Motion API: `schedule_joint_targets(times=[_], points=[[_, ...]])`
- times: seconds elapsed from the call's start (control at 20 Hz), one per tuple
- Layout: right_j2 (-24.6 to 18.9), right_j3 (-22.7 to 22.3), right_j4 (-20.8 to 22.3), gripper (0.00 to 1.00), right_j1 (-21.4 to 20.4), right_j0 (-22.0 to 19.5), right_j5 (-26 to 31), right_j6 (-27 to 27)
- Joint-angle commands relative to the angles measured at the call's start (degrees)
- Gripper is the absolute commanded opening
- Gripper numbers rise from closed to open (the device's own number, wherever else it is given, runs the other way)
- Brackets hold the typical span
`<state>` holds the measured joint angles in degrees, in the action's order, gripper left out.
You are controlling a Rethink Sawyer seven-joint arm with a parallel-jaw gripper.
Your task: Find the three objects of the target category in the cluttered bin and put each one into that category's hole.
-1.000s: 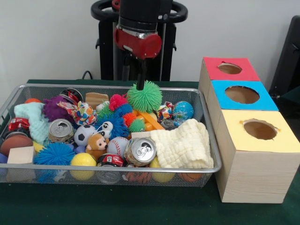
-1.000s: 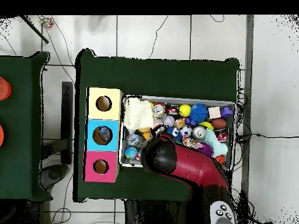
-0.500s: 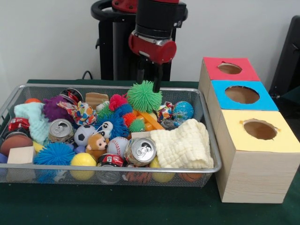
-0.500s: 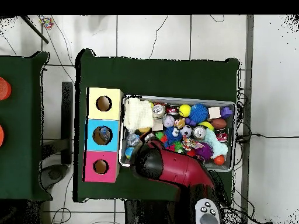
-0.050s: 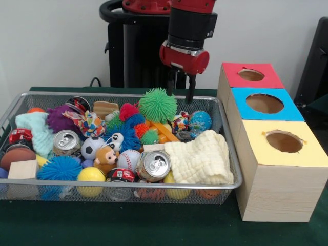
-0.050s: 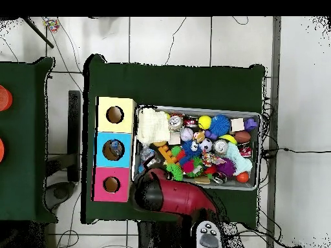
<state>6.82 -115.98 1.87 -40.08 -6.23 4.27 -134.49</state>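
Our hand (image 5: 180,91) hangs above the bin's (image 5: 231,169) far rim, toward the end nearest the boxes, with its two fingers (image 5: 190,90) apart at a middling width and nothing between them. The green spiky ball (image 5: 158,105) sits free on top of the pile at the far edge of the bin, just beside and below the hand.

We cannot tell from the pictures which category is wanted, so we judge the step in hand to be choosing and reaching for the next piece. To do it well, we should come straight down over something that sits on top, like the spiky ball, rather than dig under the cream cloth (image 5: 201,158) or among the cans (image 5: 153,165). The fingers should straddle the soft body and not catch the wire wall. Once lifted, the piece should clear the rim before we swing to the red box (image 5: 250,75), blue box (image 5: 264,104) or yellow box (image 5: 283,141), which stand in a row touching each other just beside the bin's end.

The tabletop (image 6: 194,81) is covered in dark green cloth and is bare along the edge far from the robot. Around it is a pale tiled floor (image 6: 300,97) with thin cables (image 6: 284,151) trailing across it, and a second green surface (image 6: 22,139) stands apart to one side.
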Motion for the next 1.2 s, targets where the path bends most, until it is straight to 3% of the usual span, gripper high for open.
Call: schedule_joint_targets(times=[0.05,0.25,0.7,0.9,1.05,1.2], points=[[-0.53,-1.4,1.54,1.0,7.24,1.48,-4.31,-6.28],[-1.76,-0.41,1.1,1.0,8.34,-0.01,-4.2,-5.39],[-2.11,3.44,1.09,1.0,15.25,-1.0,-8.89,-5.71],[-1.9,3.18,1.15,1.0,14.54,-1.35,-8.8,-5.55],[-1.94,2.99,0.5,1.0,11.2,-1.44,-5.05,-4.56],[-0.81,6.09,-1.41,1.0,10.6,0.14,-1.32,-4.07]])
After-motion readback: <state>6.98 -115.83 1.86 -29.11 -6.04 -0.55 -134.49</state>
